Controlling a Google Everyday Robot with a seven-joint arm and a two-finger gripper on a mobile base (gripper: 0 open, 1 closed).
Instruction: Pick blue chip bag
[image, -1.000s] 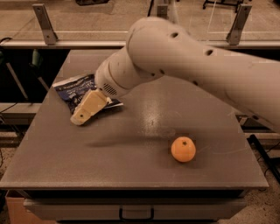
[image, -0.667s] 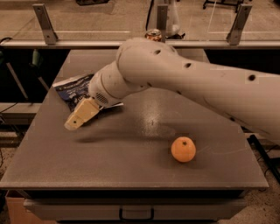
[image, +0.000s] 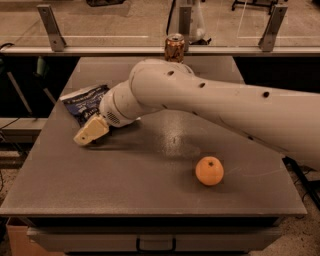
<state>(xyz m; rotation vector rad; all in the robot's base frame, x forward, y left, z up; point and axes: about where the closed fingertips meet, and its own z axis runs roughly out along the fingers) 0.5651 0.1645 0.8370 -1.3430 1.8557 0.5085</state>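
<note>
The blue chip bag (image: 84, 101) lies flat at the left rear of the grey table (image: 150, 180), dark navy with white lettering. Its right part is hidden behind my arm. My gripper (image: 89, 133) is a cream-coloured tip at the end of the white arm. It sits low over the table just in front of the bag's near edge. An orange (image: 209, 171) rests on the table to the right front, well apart from the gripper.
A copper-coloured can (image: 174, 48) stands at the table's back edge, behind the arm. A metal rail with posts (image: 50, 24) runs behind the table. A drawer handle (image: 156, 245) shows below the front edge.
The arm has swung lower and the gripper has moved a little left and down toward the table, staying in front of the bag. The can has come into view.
</note>
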